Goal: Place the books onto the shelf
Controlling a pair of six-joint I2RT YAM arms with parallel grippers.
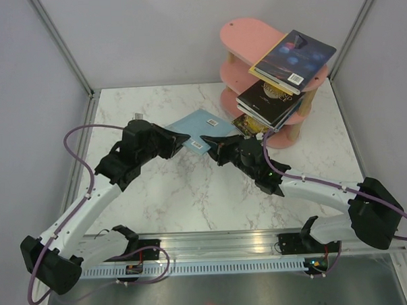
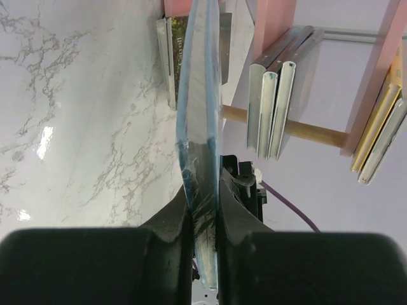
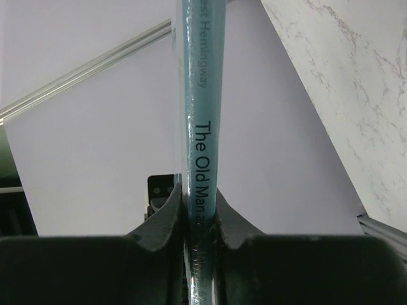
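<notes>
Top external, left fingers (image 1: 177, 141) and right fingers (image 1: 215, 146) clamp light blue book (image 1: 199, 123), stacked shelf (image 1: 249, 32) nearby

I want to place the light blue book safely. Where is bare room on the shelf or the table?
Free: the top board's left end, beside the dark blue book; the marble table's near half. Crowded: the middle board, under the black stack.

the spine of the thin light blue paperback (image 3: 202, 127), up the centre of the right wrist view, reads "est hemingway" at the top and "the old man a" below, both cut off. in the overhead view's upper right, the white barcode sticker (image 1: 295, 77) on the dark purple-blue paperback (image 1: 300, 54) is too small to read.
</notes>
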